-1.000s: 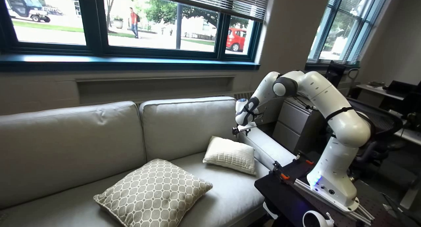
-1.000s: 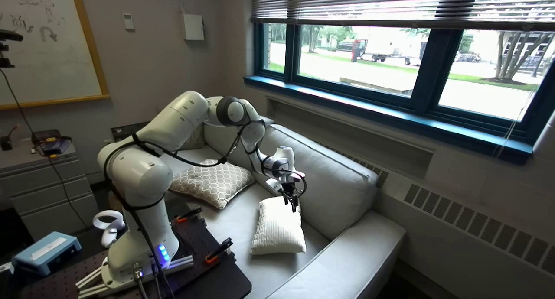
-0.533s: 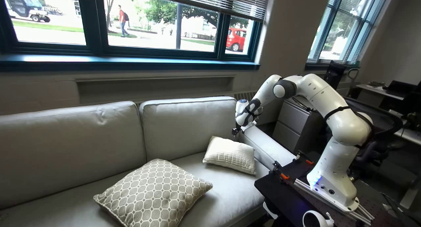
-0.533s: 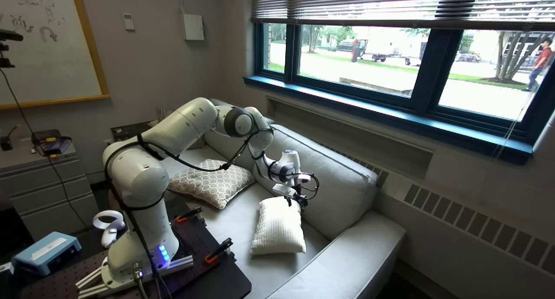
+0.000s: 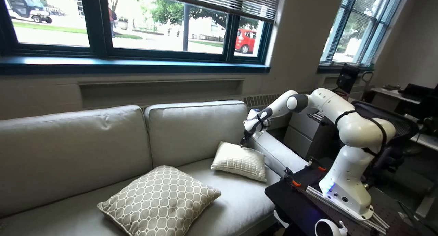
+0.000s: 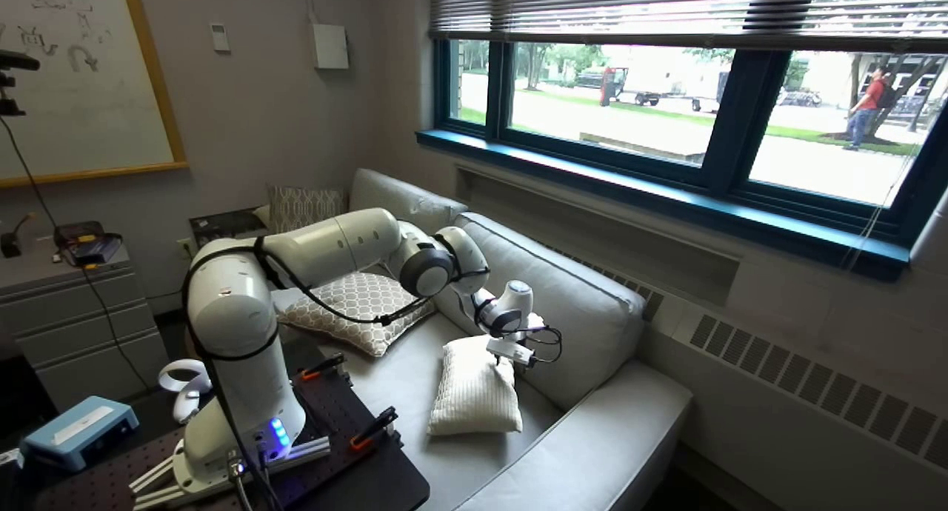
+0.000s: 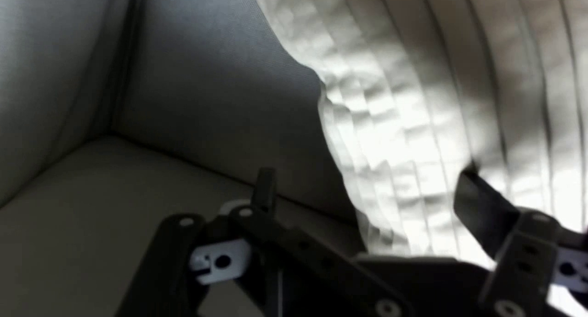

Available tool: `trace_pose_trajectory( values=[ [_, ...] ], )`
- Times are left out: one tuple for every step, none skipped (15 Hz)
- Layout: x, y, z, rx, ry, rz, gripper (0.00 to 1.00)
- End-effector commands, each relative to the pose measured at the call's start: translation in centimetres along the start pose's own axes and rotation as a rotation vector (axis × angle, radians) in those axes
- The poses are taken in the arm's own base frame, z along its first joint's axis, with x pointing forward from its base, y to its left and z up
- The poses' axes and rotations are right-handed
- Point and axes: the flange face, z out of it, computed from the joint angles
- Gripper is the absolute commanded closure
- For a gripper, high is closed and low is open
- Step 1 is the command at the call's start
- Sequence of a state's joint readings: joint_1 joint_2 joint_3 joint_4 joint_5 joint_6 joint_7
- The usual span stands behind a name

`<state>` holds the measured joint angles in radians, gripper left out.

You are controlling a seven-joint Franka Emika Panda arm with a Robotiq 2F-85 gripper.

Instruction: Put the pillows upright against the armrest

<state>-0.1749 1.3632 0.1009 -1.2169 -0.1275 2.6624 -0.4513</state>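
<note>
The smaller white pillow (image 5: 239, 160) lies tilted on the seat near the armrest (image 5: 282, 154). It also shows in an exterior view (image 6: 474, 392) and fills the right of the wrist view (image 7: 413, 115). My gripper (image 5: 243, 141) is open at the pillow's rear edge by the back cushion. In the wrist view the gripper (image 7: 371, 195) straddles that edge: one of the fingers (image 7: 482, 211) touches the ribbed face, the other stands off the edge over grey upholstery. The larger lattice pillow (image 5: 164, 201) lies flat, farther from this armrest; it also shows in an exterior view (image 6: 363, 307).
The sofa's grey back cushion (image 5: 198, 130) rises just behind the gripper. The robot's dark table (image 6: 370, 459) with clamps stands against the sofa's front. A patterned cushion (image 6: 304, 207) shows at the sofa's far end. The window wall is behind the sofa.
The arm has reached out and down, and the gripper has lowered to the white pillow's rear edge. In an exterior view it moved right and down. Both pillows stay where they were.
</note>
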Motion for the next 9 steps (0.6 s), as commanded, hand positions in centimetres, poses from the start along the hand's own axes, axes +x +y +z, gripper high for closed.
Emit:
trace_pose_trajectory(
  values=[
    [0.4, 0.4, 3.6, 0.143, 0.030, -0.120, 0.00],
    [0.3, 0.1, 4.3, 0.187, 0.022, -0.156, 0.00],
    [0.2, -1.2, 2.4, 0.229, 0.008, -0.205, 0.00],
    [0.2, -1.4, 2.8, 0.266, 0.001, -0.241, 0.00],
    [0.2, -1.7, 2.7, 0.298, -0.012, -0.278, 0.00],
    [-0.1, -2.1, 2.8, 0.335, -0.034, -0.309, 0.03],
    [-0.3, -2.1, 2.7, 0.361, -0.058, -0.331, 0.25],
    [-0.6, -2.3, 2.8, 0.383, -0.079, -0.343, 0.28],
    [-1.1, -2.3, 2.9, 0.402, -0.103, -0.347, 0.28]
  ],
)
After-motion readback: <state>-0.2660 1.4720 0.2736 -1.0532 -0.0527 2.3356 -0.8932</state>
